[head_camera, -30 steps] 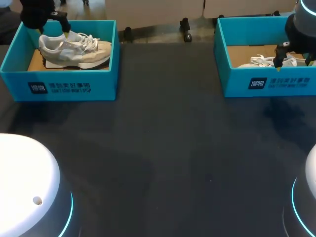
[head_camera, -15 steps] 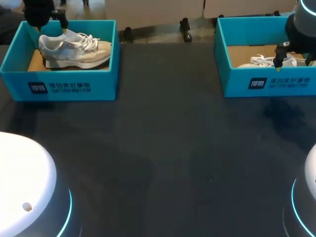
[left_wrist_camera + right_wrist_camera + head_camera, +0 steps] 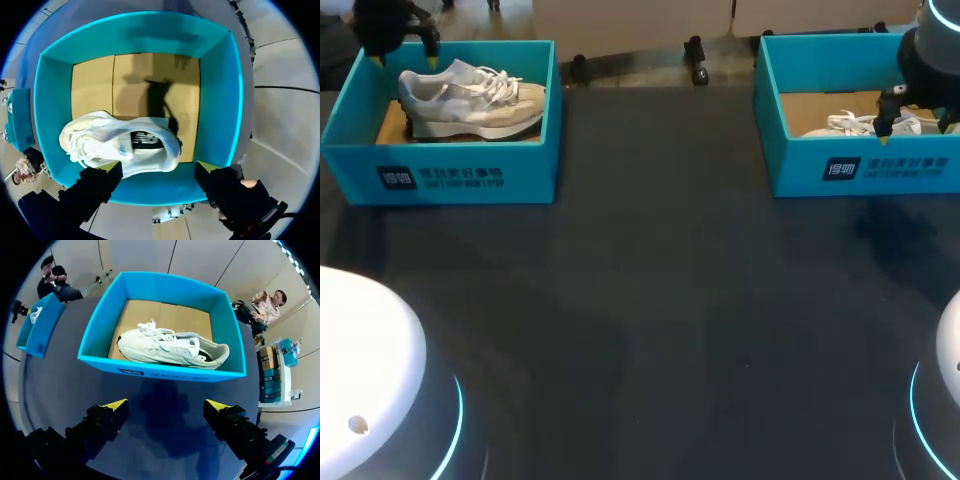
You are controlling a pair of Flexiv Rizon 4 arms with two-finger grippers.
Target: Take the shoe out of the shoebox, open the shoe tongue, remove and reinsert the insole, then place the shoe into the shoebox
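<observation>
A pale grey-and-beige shoe (image 3: 470,100) with white laces stands on its sole in the teal shoebox (image 3: 440,165) at the table's far left. My left gripper (image 3: 398,55) hangs open over that box's back left corner, holding nothing. From the left wrist, the shoe (image 3: 120,145) lies just ahead of the gripper (image 3: 159,167), inside the box's wall (image 3: 220,100). A second white shoe (image 3: 860,124) lies in the teal box (image 3: 860,170) at the far right. My right gripper (image 3: 917,125) is open above that box's front wall. In the right wrist view this shoe (image 3: 170,347) lies beyond the gripper (image 3: 166,405).
Dark tabletop (image 3: 650,300) stretches between the two boxes and toward me. Both boxes have brown cardboard floors (image 3: 140,80). The left box (image 3: 42,330) also shows far off in the right wrist view. My arms' white bases (image 3: 370,380) stand at the near corners.
My left gripper has drawn back from the shoe's heel, toward the box's back left corner. The shoe stays in its box. The right arm has not moved.
</observation>
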